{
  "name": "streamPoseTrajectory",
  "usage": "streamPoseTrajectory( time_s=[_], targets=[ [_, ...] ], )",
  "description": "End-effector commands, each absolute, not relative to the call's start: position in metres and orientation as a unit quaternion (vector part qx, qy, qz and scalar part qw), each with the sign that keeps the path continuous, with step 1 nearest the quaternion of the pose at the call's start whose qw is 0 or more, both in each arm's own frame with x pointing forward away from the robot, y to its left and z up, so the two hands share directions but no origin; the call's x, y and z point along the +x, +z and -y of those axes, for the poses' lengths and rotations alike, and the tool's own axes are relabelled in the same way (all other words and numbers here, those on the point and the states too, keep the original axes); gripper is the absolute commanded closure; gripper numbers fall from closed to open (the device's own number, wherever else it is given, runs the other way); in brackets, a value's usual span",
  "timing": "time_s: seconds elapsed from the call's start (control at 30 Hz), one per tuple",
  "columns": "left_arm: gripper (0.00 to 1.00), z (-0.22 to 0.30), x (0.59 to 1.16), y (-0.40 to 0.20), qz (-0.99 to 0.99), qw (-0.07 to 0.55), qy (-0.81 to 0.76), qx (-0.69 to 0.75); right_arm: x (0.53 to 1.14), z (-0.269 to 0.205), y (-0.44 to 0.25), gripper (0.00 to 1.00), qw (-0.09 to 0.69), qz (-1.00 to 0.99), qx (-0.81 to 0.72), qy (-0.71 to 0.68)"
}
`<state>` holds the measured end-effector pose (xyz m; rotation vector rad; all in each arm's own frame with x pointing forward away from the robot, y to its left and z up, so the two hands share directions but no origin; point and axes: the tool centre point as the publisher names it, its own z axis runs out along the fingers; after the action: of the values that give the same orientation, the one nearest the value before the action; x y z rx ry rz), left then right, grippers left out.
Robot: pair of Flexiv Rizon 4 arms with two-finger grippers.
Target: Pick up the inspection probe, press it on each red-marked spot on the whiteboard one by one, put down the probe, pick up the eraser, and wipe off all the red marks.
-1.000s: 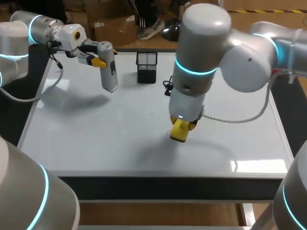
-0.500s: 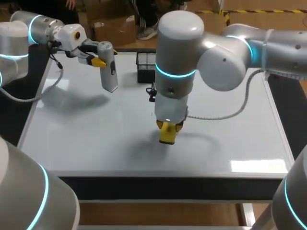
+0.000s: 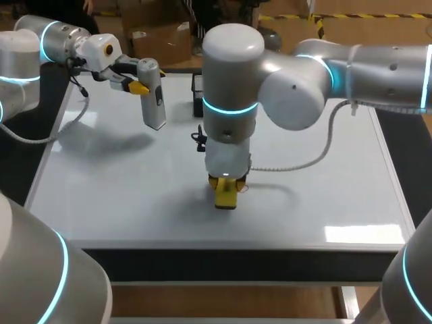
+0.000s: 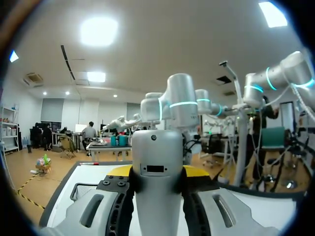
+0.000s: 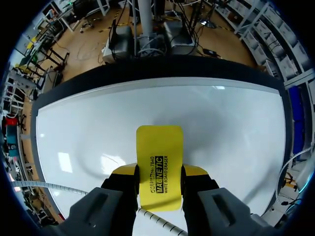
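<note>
The grey inspection probe hangs upright above the whiteboard's far left part, with my left gripper shut on it. In the left wrist view the probe fills the gap between the yellow-tipped fingers. My right arm reaches over the middle of the board. Its gripper points down and is shut on the yellow eraser, which meets the board near the front middle. In the right wrist view the eraser sticks out ahead of the gripper over the white board. No red marks show there.
A black mesh pen holder stands at the back middle of the board, mostly hidden behind my right arm. The board's dark front edge runs close below the eraser.
My right arm has swept leftward across the board with the eraser in its gripper. The left arm and the probe have kept still.
</note>
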<state>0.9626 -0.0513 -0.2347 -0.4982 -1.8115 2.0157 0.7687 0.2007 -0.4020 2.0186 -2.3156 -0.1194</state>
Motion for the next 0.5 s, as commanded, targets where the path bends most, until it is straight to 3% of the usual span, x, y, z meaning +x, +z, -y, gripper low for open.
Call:
streamPoseTrajectory(
  time_s=[0.03,0.5],
  targets=[
    [1.0,0.051,0.964,-0.234,0.645,0.194,0.717,-0.179,0.771,-0.204,-0.406,1.0,0.039,0.752,0.657,-0.036],
    [1.0,0.051,0.964,-0.234,0.645,0.194,0.717,-0.179,0.781,-0.19,-0.417,1.0,0.035,0.758,0.648,-0.065]
  ],
)
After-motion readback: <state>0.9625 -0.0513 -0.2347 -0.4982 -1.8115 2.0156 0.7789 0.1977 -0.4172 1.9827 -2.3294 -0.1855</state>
